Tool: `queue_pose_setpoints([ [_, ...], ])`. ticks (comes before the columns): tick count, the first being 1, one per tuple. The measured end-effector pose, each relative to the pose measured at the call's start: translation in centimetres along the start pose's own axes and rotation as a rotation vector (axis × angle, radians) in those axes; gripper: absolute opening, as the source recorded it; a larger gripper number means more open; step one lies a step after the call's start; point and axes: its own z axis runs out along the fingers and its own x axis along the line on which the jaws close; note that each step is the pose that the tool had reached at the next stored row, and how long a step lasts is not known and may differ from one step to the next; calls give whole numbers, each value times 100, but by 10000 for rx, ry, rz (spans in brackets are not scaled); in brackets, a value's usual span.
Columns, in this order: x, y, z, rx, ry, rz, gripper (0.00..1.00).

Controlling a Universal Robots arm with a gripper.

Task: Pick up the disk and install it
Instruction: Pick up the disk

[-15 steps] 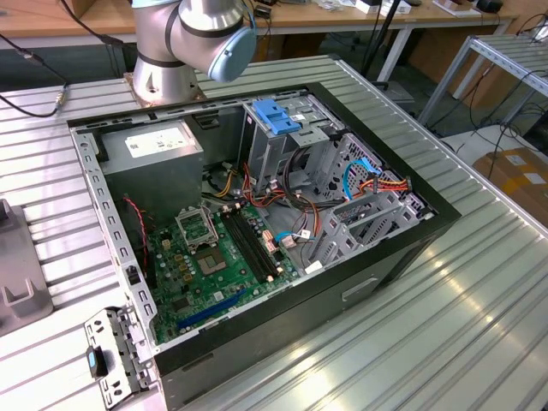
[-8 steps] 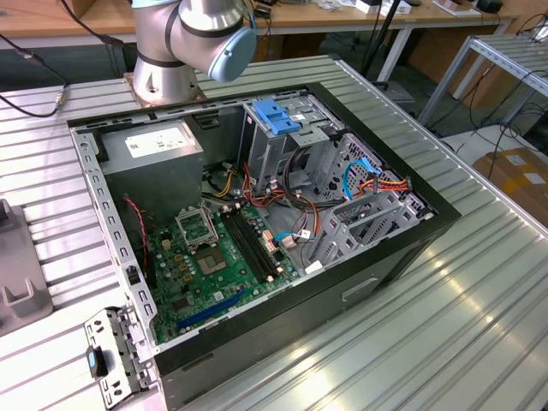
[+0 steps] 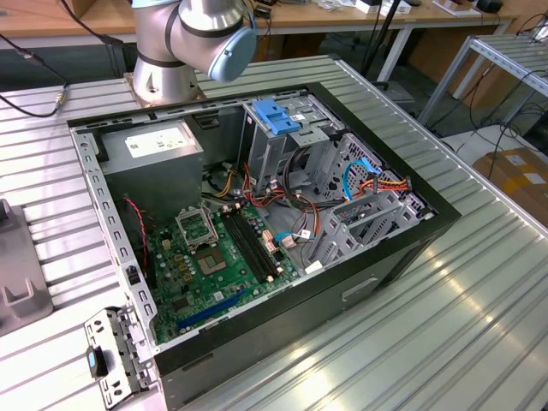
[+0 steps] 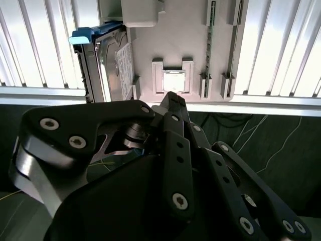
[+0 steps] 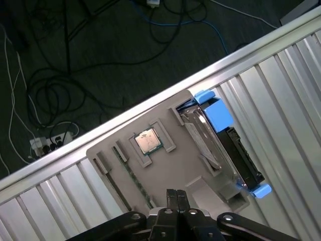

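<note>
The disk (image 5: 223, 145) is a dark drive in a bright blue carrier. It stands on edge in a slot at one end of a grey holder (image 5: 170, 165), which lies on the ribbed metal table by its edge. In the second wrist view the disk (image 4: 108, 65) shows its blue end and metal face. My gripper (image 5: 176, 192) hangs above the holder, apart from the disk and closer to the holder's middle. Its black fingers (image 4: 173, 100) are shut together with nothing between them.
The holder also carries a processor chip (image 5: 147, 140) and a memory stick (image 5: 131, 175). Beyond the table edge lies dark floor with cables (image 5: 60, 85). The exterior view has the open computer case (image 3: 402, 248) with motherboard (image 3: 214, 257), grey power supply (image 3: 154, 150), a drive cage with a light-blue latch (image 3: 278, 116), and my arm (image 3: 193, 34) behind it.
</note>
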Motion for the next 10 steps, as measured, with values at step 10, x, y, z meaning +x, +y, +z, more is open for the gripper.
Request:
queue_pose_setpoints([
  [10, 0, 0, 0, -9, -3, -304, 10],
])
